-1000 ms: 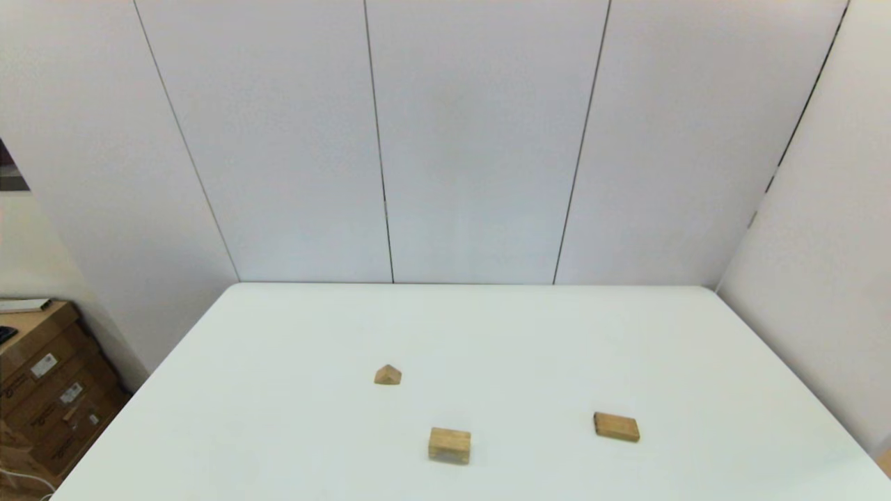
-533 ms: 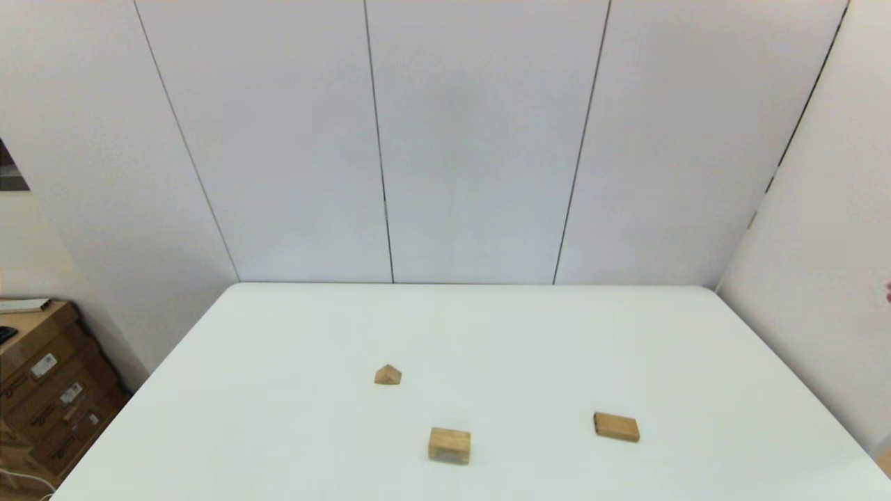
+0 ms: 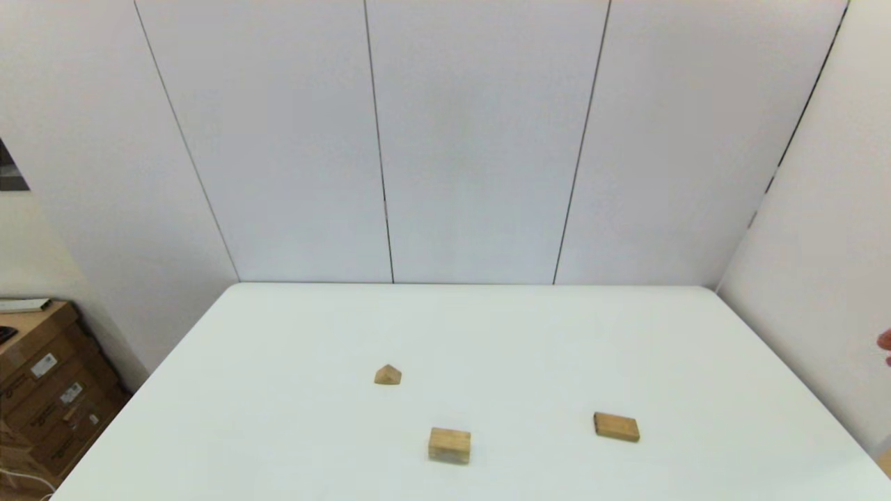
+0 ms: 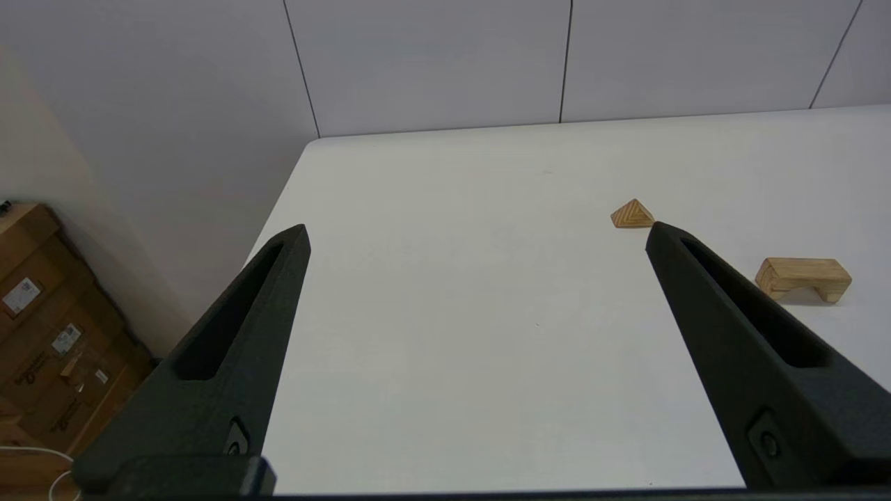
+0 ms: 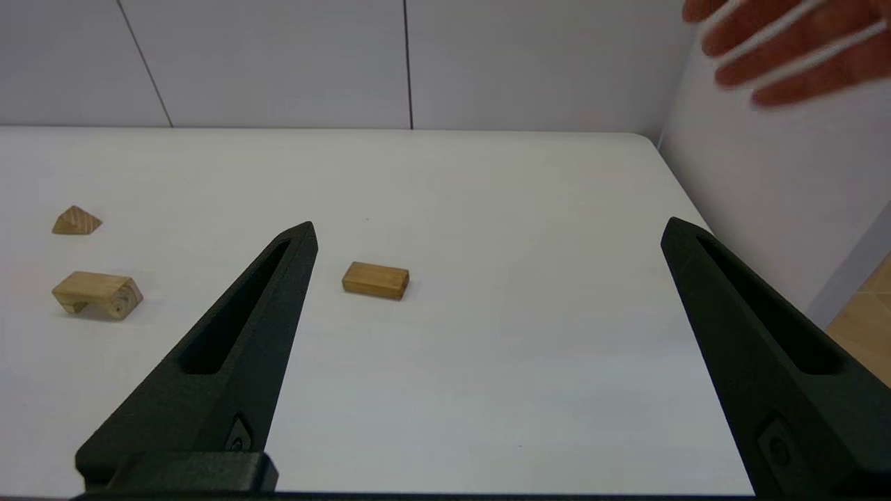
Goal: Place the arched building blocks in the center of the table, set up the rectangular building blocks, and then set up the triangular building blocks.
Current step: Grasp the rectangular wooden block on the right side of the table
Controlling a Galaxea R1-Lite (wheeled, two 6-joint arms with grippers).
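Three light-brown wooden blocks lie apart on the white table. The chunky arched block sits near the front middle. The thin rectangular slab lies flat to its right. The small triangular prism stands farther back, left of the arch. Neither arm shows in the head view. My left gripper hangs open over the table's left side, nothing between its fingers. My right gripper hangs open over the right side, also holding nothing.
A person's hand hovers beyond the table's right edge by the white side wall. Stacked cardboard boxes stand on the floor left of the table. White wall panels close off the back.
The person's hand at the right edge of the head view has come further into sight and lower. The blocks have not moved.
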